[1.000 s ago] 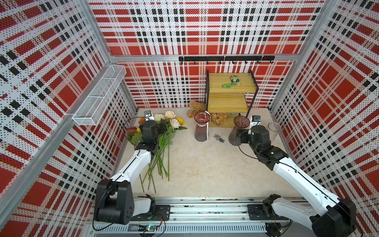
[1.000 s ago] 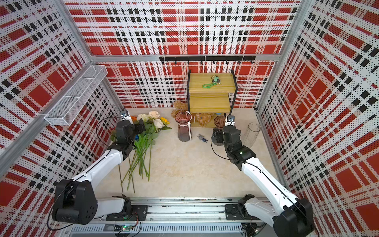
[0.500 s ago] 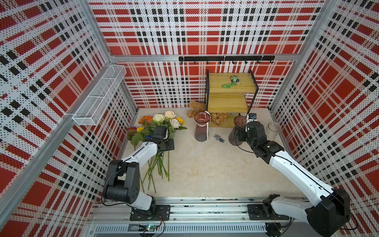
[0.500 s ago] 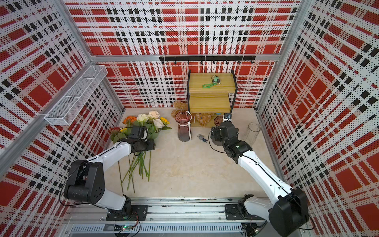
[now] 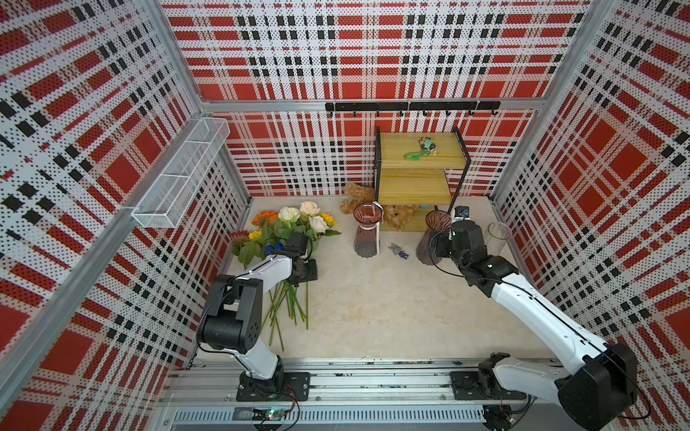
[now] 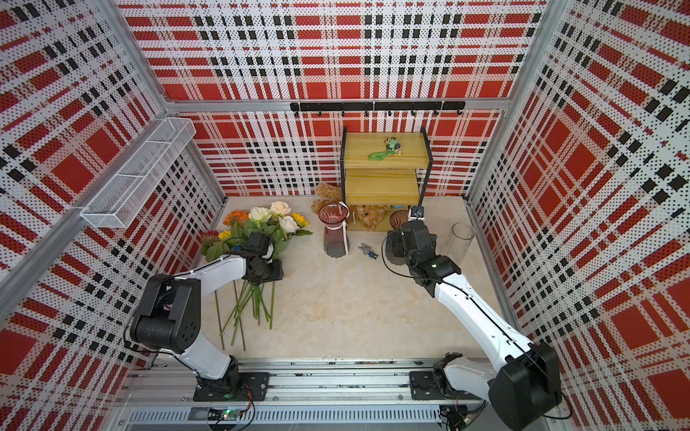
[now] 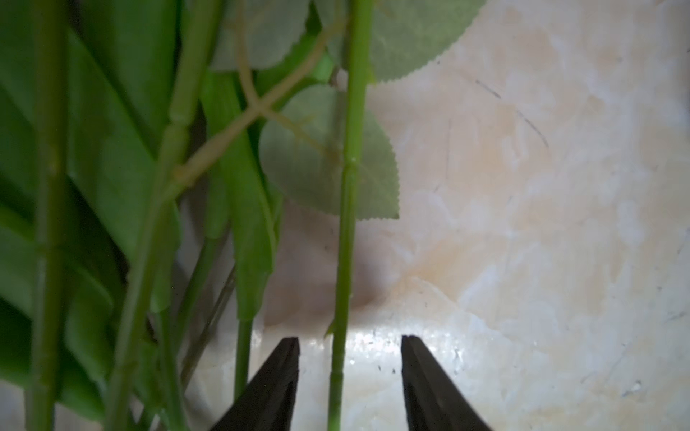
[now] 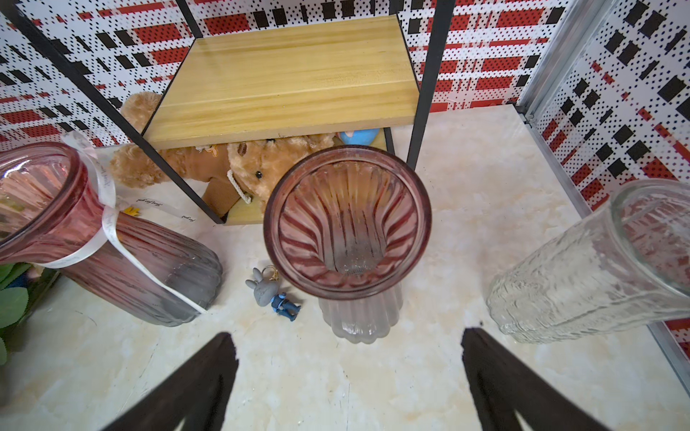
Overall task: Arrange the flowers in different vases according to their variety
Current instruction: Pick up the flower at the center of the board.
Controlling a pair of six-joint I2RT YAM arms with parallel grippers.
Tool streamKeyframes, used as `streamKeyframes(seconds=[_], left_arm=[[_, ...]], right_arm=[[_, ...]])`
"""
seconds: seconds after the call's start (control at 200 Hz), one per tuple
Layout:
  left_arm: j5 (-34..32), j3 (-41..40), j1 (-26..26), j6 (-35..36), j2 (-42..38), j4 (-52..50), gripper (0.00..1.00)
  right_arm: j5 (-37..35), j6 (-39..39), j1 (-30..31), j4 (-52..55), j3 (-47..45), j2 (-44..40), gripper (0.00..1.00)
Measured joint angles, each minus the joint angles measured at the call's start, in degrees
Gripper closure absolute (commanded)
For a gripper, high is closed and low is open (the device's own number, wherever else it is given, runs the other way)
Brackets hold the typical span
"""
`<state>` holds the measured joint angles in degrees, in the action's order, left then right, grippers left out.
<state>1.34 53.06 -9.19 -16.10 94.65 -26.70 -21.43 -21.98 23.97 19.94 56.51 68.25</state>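
Flowers point(image 5: 298, 224), where are they?

Lying in one heap on the table point(image 5: 373, 298) at my left side, heads toward the back wall, stems toward my base.

Your left gripper point(image 7: 349, 339)?

Down over the stems, jaws half apart astride one green stem point(image 7: 345, 261), with a gap showing on each side of it. Nothing gripped.

And the vases?

Three stand upright by the shelf rack point(image 5: 414, 183): ribboned purple vase point(image 5: 367, 235), plain purple vase point(image 8: 347, 224), clear vase point(image 5: 498, 239). My right gripper point(image 8: 349, 336) hangs spread wide just before the plain purple one, holding nothing.
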Motion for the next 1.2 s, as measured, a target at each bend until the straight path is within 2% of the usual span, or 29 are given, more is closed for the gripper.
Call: streamKeyframes(seconds=[0.075, 0.286, 0.461, 0.626, 0.962, 1.203], left_arm=[[-0.3, 0.4, 0.0, -0.2, 0.8, -0.2, 0.61], [-1.0, 1.9, -0.3, -0.2, 1.8, -0.3, 0.87], [-1.4, 2.7, -0.6, 0.1, 1.7, -0.3, 1.00], [-1.9, 2.7, -0.7, 0.0, -0.7, -0.8, 1.00], [-6.3, 4.7, -4.1, 0.0, -15.4, -2.7, 1.00], [-12.1, 10.6, -10.7, 0.0, -23.6, -1.6, 1.00]], right_arm=[[0.2, 0.0, 0.0, 0.0, 0.0, 0.0, 0.00], [0.6, 0.0, -0.1, 0.0, 0.0, 0.0, 0.00], [0.8, 0.0, -0.2, 0.1, 0.0, 0.0, 0.00], [0.9, -0.1, -0.2, 0.1, 0.0, 0.0, 0.00], [2.0, -0.8, -0.2, 0.1, 0.0, 0.0, 0.00], [3.0, -1.9, -0.2, -0.1, 0.0, 0.8, 0.00]])
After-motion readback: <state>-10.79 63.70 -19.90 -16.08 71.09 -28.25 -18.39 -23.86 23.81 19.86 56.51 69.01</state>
